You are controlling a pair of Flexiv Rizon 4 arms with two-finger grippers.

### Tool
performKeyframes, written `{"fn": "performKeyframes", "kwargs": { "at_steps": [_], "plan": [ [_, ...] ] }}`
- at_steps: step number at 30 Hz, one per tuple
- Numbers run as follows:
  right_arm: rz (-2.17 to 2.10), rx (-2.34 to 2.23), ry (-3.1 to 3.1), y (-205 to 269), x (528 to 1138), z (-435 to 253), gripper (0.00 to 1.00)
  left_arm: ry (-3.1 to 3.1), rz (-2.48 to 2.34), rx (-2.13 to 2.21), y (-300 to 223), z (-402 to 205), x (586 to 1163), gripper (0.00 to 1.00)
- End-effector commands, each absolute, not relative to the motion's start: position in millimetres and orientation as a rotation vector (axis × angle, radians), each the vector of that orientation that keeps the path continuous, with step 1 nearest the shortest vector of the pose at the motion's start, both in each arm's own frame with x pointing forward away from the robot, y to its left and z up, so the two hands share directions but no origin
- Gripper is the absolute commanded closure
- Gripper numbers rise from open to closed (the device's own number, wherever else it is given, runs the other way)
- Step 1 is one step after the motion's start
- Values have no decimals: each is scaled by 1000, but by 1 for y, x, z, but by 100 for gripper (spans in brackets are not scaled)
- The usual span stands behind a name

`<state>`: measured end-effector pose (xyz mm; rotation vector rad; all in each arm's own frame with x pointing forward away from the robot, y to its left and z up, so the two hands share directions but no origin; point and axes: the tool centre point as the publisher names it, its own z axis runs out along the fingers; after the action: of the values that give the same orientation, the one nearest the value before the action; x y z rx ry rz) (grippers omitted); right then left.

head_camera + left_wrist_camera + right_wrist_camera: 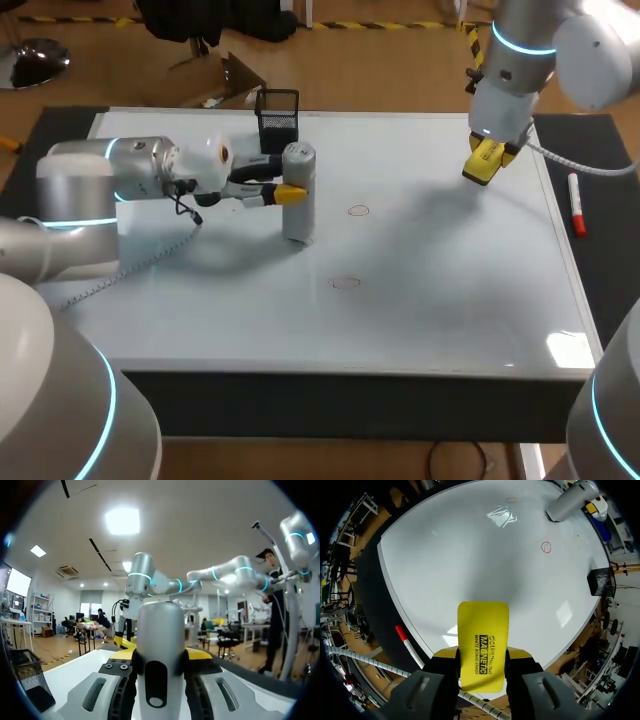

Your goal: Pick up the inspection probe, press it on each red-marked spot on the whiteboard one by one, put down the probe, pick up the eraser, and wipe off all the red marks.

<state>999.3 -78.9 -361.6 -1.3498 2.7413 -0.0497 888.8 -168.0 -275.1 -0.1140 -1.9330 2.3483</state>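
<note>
– Progress at that moment, nearest things first?

– On the whiteboard (450, 300), the nearer red mark (345, 283) lay unwiped, a thin ring with nothing touching it.

– And the probe?

– The inspection probe (298, 215) stood upright a little beyond that mark and off to its left. The left gripper (292, 192) came at it sideways, with a yellow-tipped finger clamped on either side of its body. It was on neither mark. I could not tell whether its foot touched the board.

– The second mark?

– The farther red mark (358, 210) sat just right of the probe, also intact.

– So nothing had been erased. Where was the eraser?

– Farther back, on the right. The right gripper (482, 660) was closed on the yellow eraser (483, 635) and hung above the board's far right part, well apart from both marks. A red marker (577, 205) lay off the board's right edge, and a black mesh basket (278, 112) stood at the far edge behind the probe.

– Your reading?

– As I judged it, the eraser pick-up was done, yet the probe had not been put down. The pictures did not show whether either spot had been pressed. Setting the probe aside and wiping both marks remained.
</note>
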Motion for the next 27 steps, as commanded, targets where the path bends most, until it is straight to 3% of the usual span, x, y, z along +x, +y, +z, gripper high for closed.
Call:
{"fn": "performKeyframes", "kwargs": {
  "at_steps": [1,27],
  "plan": [
    [-53,-1353,2741,-80,1000,-361,100,-1943,2362,-108,-166,-262,888,100],
    [-53,-1353,2741,-80,1000,-361,100,-2097,2569,271,-63,-226,980,100]
  ]
}}
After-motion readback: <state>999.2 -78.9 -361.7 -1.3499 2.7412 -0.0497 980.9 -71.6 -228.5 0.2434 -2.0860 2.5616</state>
